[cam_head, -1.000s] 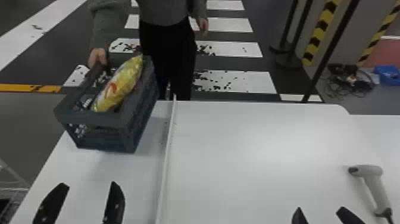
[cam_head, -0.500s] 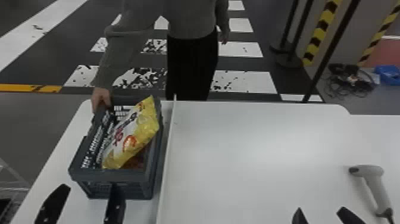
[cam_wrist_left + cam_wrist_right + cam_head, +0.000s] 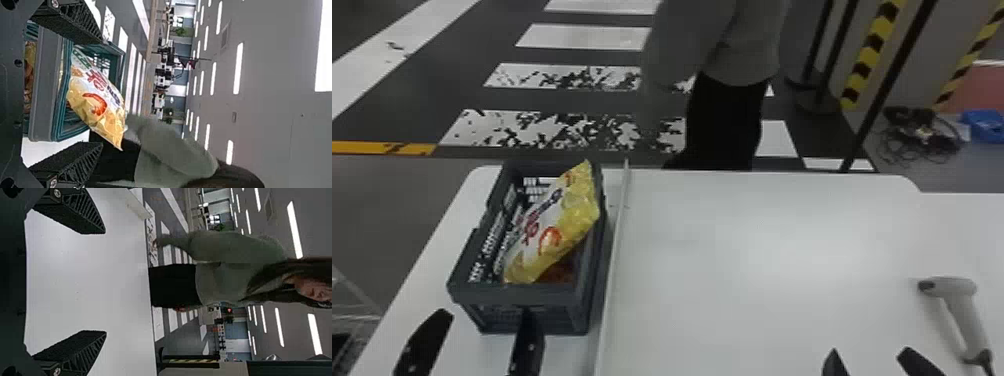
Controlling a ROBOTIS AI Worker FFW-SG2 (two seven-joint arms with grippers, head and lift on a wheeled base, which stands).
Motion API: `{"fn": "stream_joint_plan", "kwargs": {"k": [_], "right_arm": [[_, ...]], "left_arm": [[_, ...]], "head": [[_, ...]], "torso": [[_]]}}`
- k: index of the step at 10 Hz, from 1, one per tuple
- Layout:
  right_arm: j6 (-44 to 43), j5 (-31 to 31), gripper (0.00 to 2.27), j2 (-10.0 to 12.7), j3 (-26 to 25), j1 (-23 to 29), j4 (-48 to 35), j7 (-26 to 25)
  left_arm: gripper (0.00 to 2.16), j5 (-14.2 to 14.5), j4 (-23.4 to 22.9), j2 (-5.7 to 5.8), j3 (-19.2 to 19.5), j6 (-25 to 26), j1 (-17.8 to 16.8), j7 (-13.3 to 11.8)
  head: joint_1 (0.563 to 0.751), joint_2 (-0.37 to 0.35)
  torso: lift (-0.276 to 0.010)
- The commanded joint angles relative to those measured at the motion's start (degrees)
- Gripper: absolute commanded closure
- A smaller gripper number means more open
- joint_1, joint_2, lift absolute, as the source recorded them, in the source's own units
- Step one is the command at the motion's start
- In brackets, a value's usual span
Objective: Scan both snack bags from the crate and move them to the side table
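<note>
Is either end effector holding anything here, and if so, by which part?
Nothing is held: the left end effector and right end effector are open; the yellow-and-white glossy snack bag leans inside the dark grey plastic crate.

"What lies under the glossy yellow-and-white snack bag (image 3: 582, 210) in the dark grey plastic crate (image 3: 517, 295)?"

"A reddish-brown thing (image 3: 557, 272), too covered to make out its shape."

"And the crate's near wall?"

"Partly hidden by a flat black finger (image 3: 528, 345) of the left gripper (image 3: 486, 320). The head view's bottom edge cuts off that gripper, the right gripper (image 3: 870, 354) and the pale grey pistol-shaped scanner's (image 3: 963, 310) dark cable (image 3: 987, 369)."
</note>
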Motion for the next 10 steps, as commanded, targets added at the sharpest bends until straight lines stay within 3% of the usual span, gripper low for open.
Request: {"fn": "stream_joint_plan", "kwargs": {"k": [1,3,5,6,8,10], "right_arm": [[-0.1,0.0,0.08,0.0,0.0,0.0,0.1,0.0],[-0.6,0.0,0.08,-0.1,0.0,0.0,0.2,0.0],[-0.8,0.3,0.08,-0.4,0.3,0.0,0.1,0.0],[-1.0,0.4,0.08,-0.5,0.4,0.1,0.0,0.0],[-1.3,0.4,0.08,-1.2,0.6,0.1,0.0,0.0],[-1.3,0.6,0.08,-2.0,1.2,0.1,0.0,0.0]], "left_arm": [[0.08,0.1,-0.2,0.0,0.4,0.1,0.0,-0.1],[0.09,1.4,-1.2,0.0,1.8,0.2,0.0,-1.0],[0.09,4.0,-4.2,0.18,4.8,4.3,0.0,-4.1],[0.09,6.8,-5.8,0.18,7.5,6.7,0.2,-6.8],[0.09,9.8,-8.9,0.27,13.0,16.9,-0.3,-12.7],[0.08,13.8,-9.2,-0.09,18.9,27.8,-3.3,-20.0]], "head": [[0.695,-0.018],[0.695,-0.013],[0.695,0.003],[0.695,0.009],[0.695,0.04],[0.695,0.063]], "torso": [[-0.095],[-0.095],[-0.095],[-0.095],[-0.095],[-0.095]]}}
